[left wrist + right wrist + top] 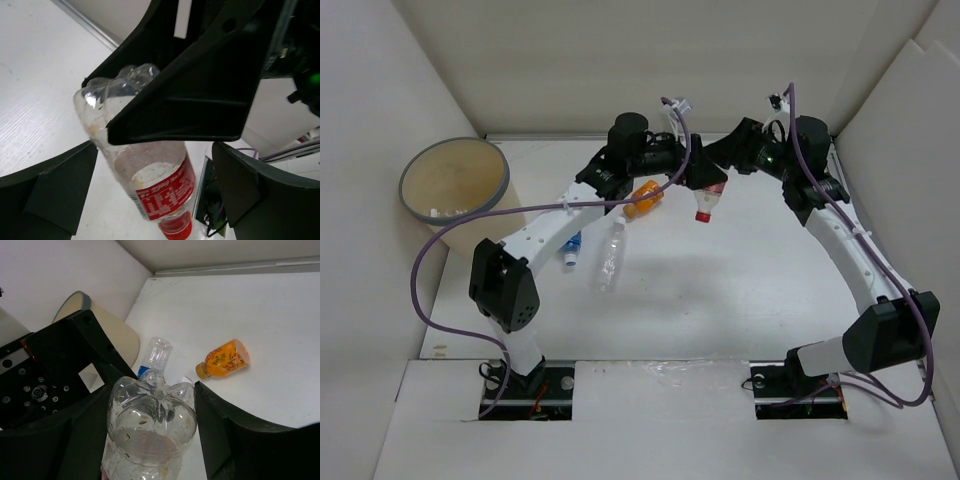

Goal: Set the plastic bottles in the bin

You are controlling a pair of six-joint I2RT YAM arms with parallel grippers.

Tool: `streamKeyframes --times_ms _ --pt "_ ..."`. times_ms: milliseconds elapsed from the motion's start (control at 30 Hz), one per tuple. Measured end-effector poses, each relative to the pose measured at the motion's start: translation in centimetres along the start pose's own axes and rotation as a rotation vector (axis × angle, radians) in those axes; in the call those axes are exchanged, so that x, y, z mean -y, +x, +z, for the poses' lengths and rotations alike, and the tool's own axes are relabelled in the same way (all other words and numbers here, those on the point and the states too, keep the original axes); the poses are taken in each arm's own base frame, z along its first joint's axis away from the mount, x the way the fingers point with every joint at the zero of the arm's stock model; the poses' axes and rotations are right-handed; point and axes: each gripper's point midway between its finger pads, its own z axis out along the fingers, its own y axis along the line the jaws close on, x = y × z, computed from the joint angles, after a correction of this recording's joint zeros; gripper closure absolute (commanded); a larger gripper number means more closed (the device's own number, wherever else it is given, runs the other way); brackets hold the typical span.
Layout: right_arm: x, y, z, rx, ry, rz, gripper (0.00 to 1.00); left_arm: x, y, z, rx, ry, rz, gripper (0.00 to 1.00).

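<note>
My right gripper (706, 180) (152, 390) is shut on a clear bottle with a red label and red cap (708, 204) (150, 425). It holds the bottle by its base, cap down, above the table's far middle. My left gripper (678, 162) (155, 150) is open right beside it. The same bottle (160, 185) shows between its spread fingers without touching them. An orange bottle (643, 198) (223, 359), a clear bottle (611, 256) and a blue-labelled bottle (571, 247) (154, 357) lie on the table. The bin (455, 180) (107, 327) stands at the far left.
White walls enclose the table on the left, back and right. A purple cable (430, 250) loops from the left arm past the bin. The left arm's forearm (555, 225) crosses above the lying bottles.
</note>
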Motion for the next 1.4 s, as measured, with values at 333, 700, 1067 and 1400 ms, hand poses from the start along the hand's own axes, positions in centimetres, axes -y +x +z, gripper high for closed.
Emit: streamKeyframes --times_ms 333,700,1067,1400 --pt "-0.3 -0.7 0.7 0.029 -0.029 0.030 1.00 -0.3 -0.7 0.2 0.015 0.058 -0.047 0.22" --pt "-1.5 -1.7 1.4 0.052 -0.074 0.019 0.81 -0.6 -1.5 0.0 0.039 0.051 -0.094 1.00" --pt "2.3 -3.5 0.4 0.112 -0.004 0.060 0.00 -5.6 -5.7 -4.2 0.139 -0.148 -0.128 1.00" --pt "8.8 -0.9 0.9 0.067 0.128 0.131 0.00 -17.2 -15.7 -29.2 0.586 -0.840 -0.220 1.00"
